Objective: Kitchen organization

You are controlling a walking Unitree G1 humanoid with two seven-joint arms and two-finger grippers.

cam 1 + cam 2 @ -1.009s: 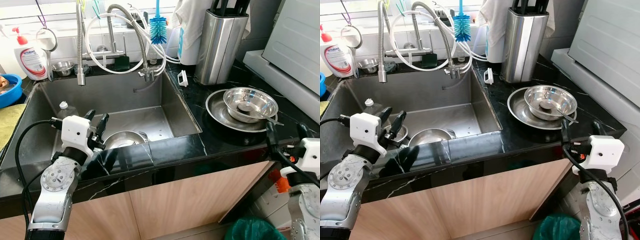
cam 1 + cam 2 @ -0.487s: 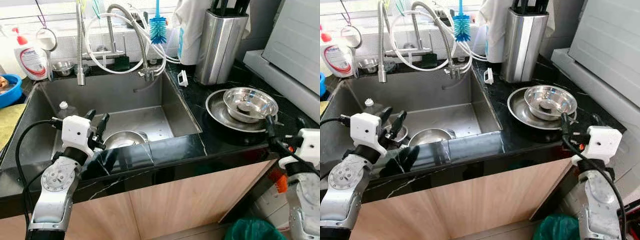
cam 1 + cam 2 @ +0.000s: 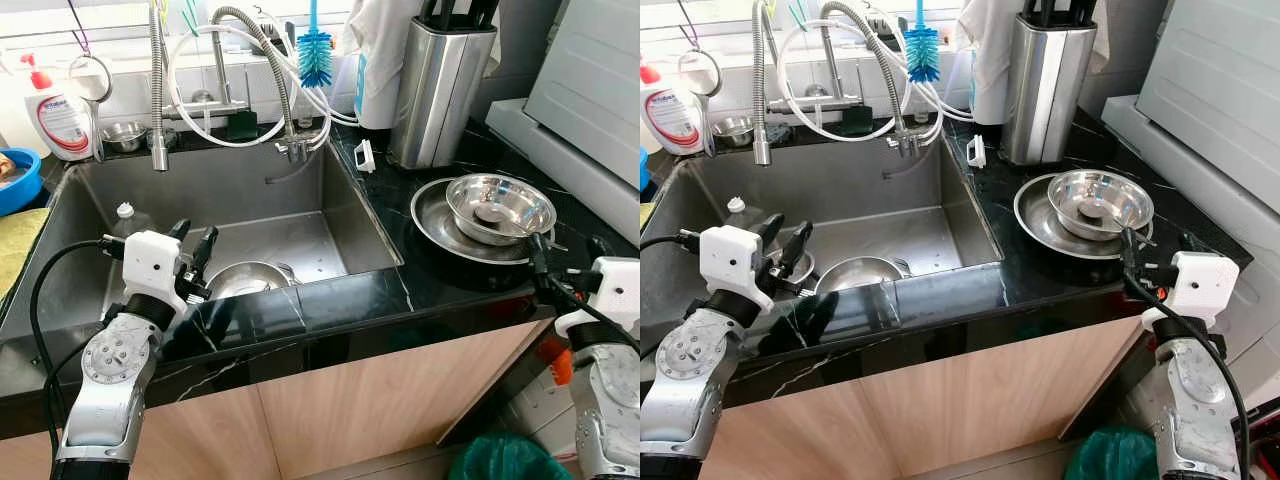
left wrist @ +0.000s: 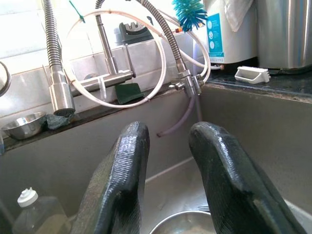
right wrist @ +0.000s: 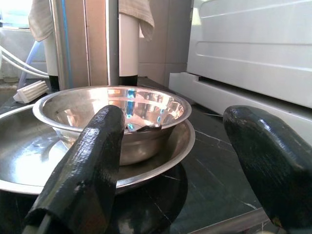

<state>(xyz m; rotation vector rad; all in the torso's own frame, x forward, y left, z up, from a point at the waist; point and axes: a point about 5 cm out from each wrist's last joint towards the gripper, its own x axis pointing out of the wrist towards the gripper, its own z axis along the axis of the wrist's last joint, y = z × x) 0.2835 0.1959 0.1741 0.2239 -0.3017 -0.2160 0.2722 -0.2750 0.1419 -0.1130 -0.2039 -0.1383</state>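
Right claw (image 5: 170,161): fingers apart, at desk (image 3: 455,275) edge near steel bowl (image 3: 500,207) in steel plate (image 3: 432,222). Left claw (image 3: 192,248): fingers apart, over sink (image 3: 290,205).

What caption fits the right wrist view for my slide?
Open right gripper faces a steel bowl nested in a wider steel dish on the black counter.

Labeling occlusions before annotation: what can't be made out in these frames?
- Sink bowl: near half hidden by the counter edge, head views.
- Utensil in the counter bowl: mostly covered by the rim, type unclear.
- Knife block: top cut off by the frame edge.
- Soap bottle label: too small to read.
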